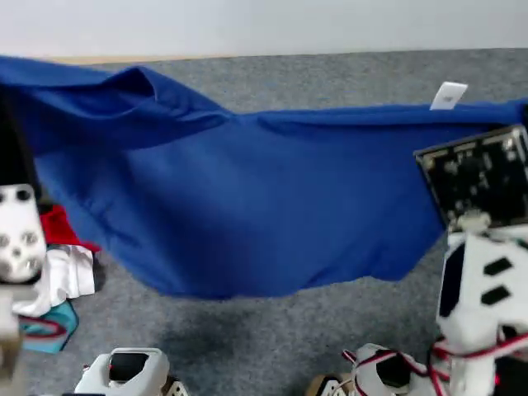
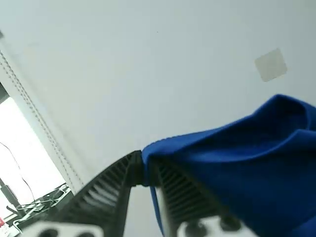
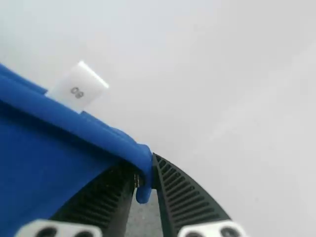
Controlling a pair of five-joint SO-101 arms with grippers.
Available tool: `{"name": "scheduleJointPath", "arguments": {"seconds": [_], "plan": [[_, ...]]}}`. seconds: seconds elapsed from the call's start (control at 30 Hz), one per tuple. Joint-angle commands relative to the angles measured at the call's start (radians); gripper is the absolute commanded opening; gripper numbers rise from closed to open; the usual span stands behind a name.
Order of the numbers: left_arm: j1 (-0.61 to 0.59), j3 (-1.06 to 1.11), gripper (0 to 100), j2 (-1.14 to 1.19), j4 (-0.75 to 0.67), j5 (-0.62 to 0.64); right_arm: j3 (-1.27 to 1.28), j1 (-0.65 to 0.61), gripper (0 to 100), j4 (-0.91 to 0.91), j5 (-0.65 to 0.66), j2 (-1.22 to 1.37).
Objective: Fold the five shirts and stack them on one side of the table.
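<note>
A blue shirt hangs stretched across the high view, lifted above the grey table, its lower edge sagging in the middle. My left gripper is shut on one upper corner of the blue shirt, at the left end. My right gripper is shut on the other upper edge of the blue shirt, near a white size tag. That tag shows at the top right in the high view, by the right arm's wrist.
A pile of other clothes, red, white and teal, lies at the table's left edge beside the left arm. The arm bases stand along the near edge. Grey table shows below and behind the hanging shirt.
</note>
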Motion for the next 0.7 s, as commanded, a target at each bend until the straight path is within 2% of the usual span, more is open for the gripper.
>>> {"name": "scheduleJointPath", "arguments": {"seconds": [0.0,0.07,0.3,0.47,0.67], "plan": [[-0.012,-0.01,0,-0.063,-0.021,-0.052,-0.041,0.024,0.9,-0.027,0.011,-0.058],[-0.012,-0.007,0,-0.1,-0.02,-0.075,-0.041,0.03,0.9,-0.022,0.012,-0.091],[-0.012,-0.007,0,-0.178,0.071,-0.187,-0.035,0.177,0.9,-0.012,0.092,-0.165],[-0.012,-0.007,0,-0.178,0.123,-0.189,-0.031,0.186,1.0,0.087,0.124,-0.165],[-0.012,0.127,0,-0.158,0.16,-0.186,0.16,0.186,1.0,0.113,0.127,-0.15]]}}
